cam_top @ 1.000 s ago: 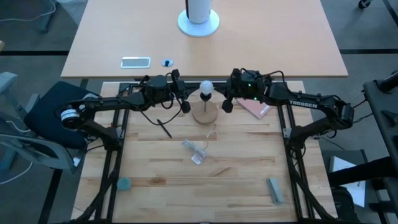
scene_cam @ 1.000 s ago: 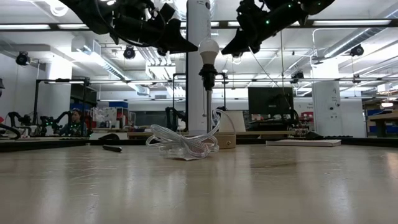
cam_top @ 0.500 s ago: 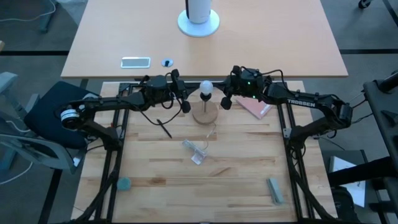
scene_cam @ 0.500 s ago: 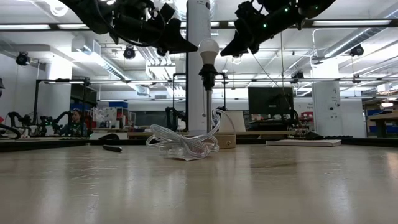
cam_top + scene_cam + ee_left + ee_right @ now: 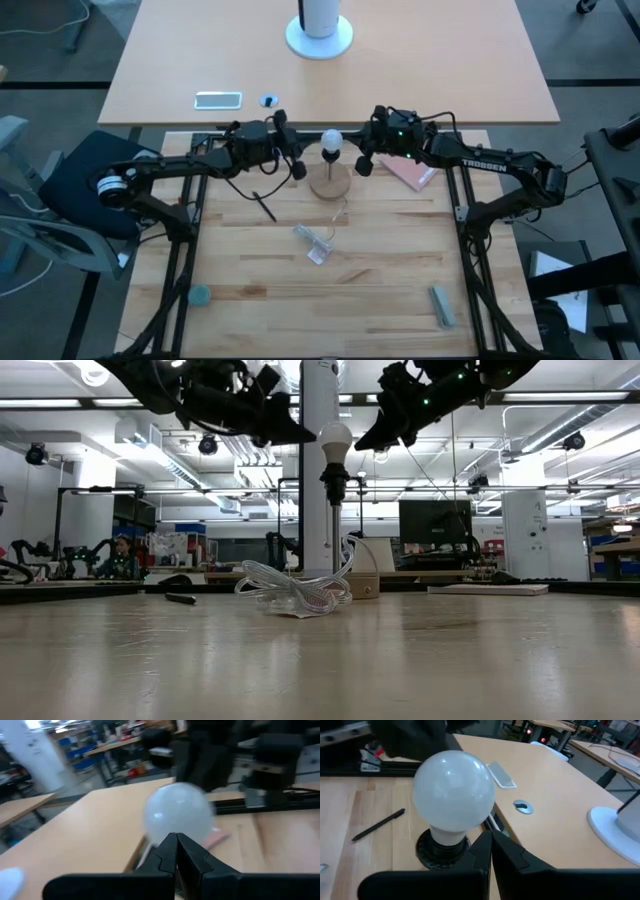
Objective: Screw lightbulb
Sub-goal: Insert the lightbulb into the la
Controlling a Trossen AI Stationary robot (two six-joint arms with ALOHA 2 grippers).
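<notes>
The lightbulb [image 5: 331, 141] sits upright in its socket [image 5: 439, 851] at the counter's [image 5: 380, 270] far edge, apparently seated. The left gripper [image 5: 297, 170] and right gripper [image 5: 364, 166] flank it, fingers pressed together, holding nothing. Likely next: regrip to tighten, or withdraw.

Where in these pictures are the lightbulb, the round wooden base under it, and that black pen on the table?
lightbulb [image 5: 454, 787], right wrist view, middle of the white globe.
wooden base [image 5: 330, 185], high view, bare top of the disc.
black pen [image 5: 378, 824], right wrist view, middle of its barrel.
</notes>
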